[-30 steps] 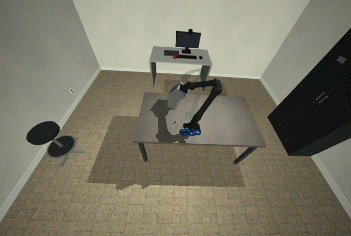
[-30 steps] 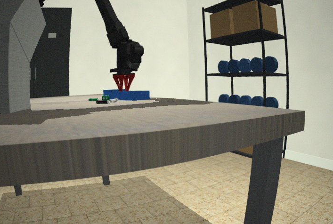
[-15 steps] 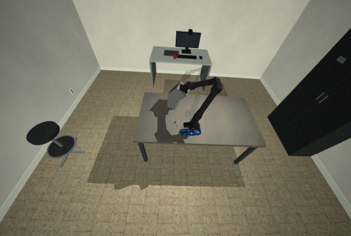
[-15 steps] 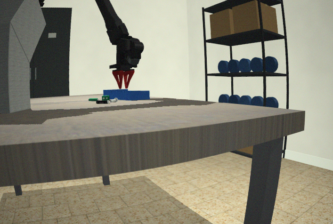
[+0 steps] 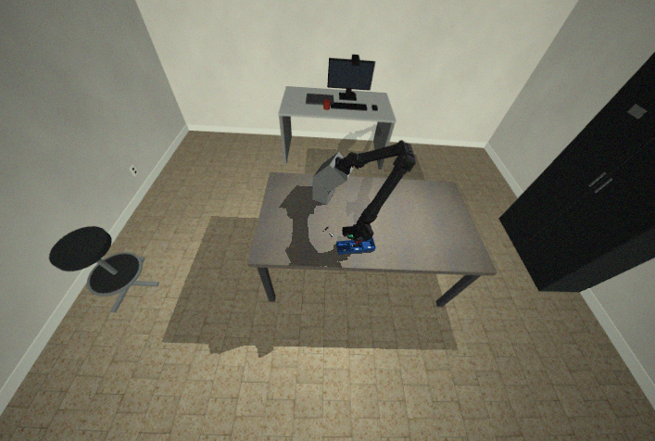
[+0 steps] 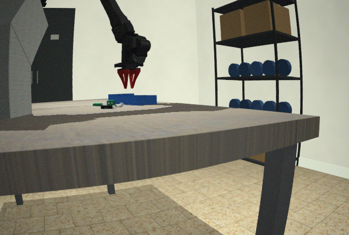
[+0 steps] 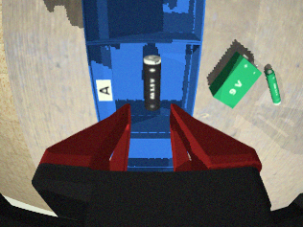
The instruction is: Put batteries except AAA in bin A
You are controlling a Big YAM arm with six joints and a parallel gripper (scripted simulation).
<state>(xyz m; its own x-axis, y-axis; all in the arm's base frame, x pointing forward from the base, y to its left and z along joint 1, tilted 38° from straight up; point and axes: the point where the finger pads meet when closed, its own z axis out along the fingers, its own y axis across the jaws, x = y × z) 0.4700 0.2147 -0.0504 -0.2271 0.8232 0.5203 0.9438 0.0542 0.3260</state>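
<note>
My gripper [image 5: 358, 242] [image 6: 129, 88] [image 7: 150, 111] is open, with its red fingers a little apart and nothing between them. It hangs above bin A [image 7: 126, 78], a blue bin with a white A label. A black battery [image 7: 151, 85] with a silver end lies in bin A. A green 9V battery [image 6: 110, 102] [image 7: 236, 81] lies on the table beside the bin. A thin green battery [image 6: 97, 104] [image 7: 273, 88] lies next to it; its size is not readable. A black cylinder [image 6: 107, 106] and a silver-white item [image 6: 120, 105] [image 5: 331, 234] lie nearby.
A second blue compartment [image 7: 127, 18] adjoins bin A. The bins stand near the front edge of the table [image 5: 416, 228]. A large grey angular mount [image 5: 328, 182] [image 6: 19, 74] stands at the arm's base.
</note>
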